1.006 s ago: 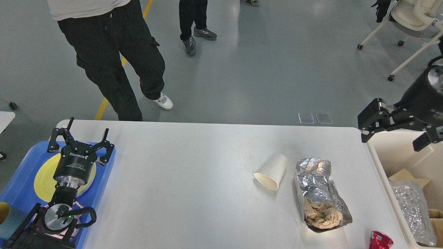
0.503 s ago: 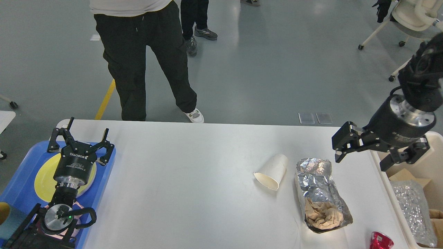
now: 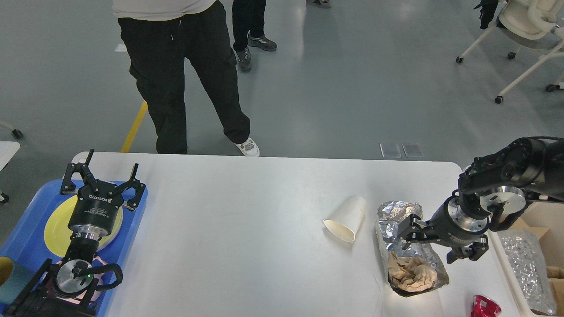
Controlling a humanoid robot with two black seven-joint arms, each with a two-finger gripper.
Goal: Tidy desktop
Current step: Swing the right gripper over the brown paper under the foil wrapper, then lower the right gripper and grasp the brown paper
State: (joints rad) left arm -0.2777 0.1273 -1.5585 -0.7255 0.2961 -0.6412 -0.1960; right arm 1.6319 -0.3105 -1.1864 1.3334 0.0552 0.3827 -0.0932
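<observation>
The desktop (image 3: 246,237) is a large white tabletop. On its right part a white paper cup (image 3: 346,218) lies on its side. Next to it lies a crumpled silver foil bag (image 3: 398,211) with brown crumpled paper (image 3: 412,273) in its open end. My right gripper (image 3: 426,248) is open and low over the middle of the foil bag, one finger on each side; I cannot tell if it touches. My left gripper (image 3: 103,179) is open and empty above a yellow plate (image 3: 55,224) on the blue tray (image 3: 26,233) at the left.
A cream bin (image 3: 535,211) at the table's right edge holds bubble wrap and cardboard. A crushed red can (image 3: 484,306) lies at the front right. A person (image 3: 185,75) stands at the far edge. A wheeled chair (image 3: 524,22) stands at the back right.
My right arm has swung down and to the left, from above the cream bin to low over the foil bag. The person has stepped right. My left arm has not moved.
</observation>
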